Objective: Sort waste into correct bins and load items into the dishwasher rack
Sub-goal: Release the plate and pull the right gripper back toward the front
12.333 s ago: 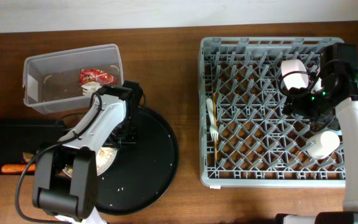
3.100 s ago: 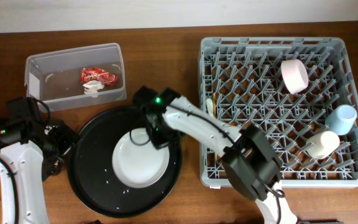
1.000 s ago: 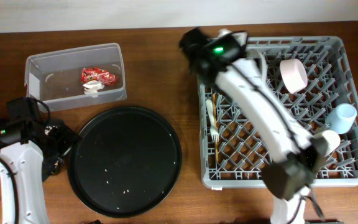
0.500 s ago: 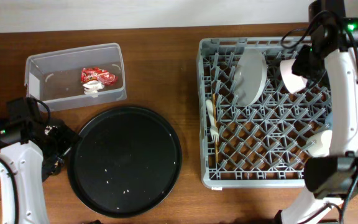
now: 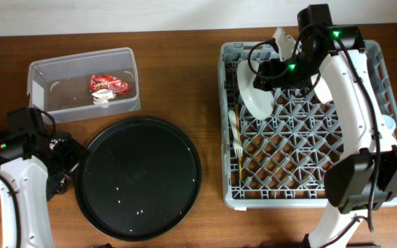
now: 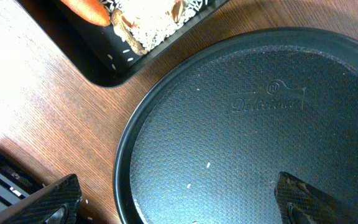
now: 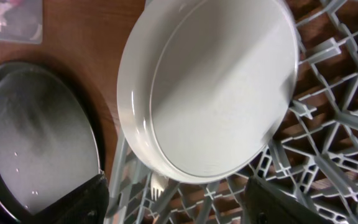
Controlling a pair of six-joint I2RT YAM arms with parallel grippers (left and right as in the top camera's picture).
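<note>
White round glossy plate [image 7: 210, 87], leaning on edge among pegs near the back left corner of the large square grey plastic dishwasher rack [image 5: 302, 201]: probably stiff, slippery, breakable, best pinched at its rim; right gripper [image 7: 176, 205] and left gripper [image 6: 176, 199] both wide, empty.

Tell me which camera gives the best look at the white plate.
The right wrist view: the white plate takes up about a third of the frame, leaning tilted in the dishwasher rack. The overhead view shows it smaller and partly covered by the right arm. The left wrist view does not show it.
</note>
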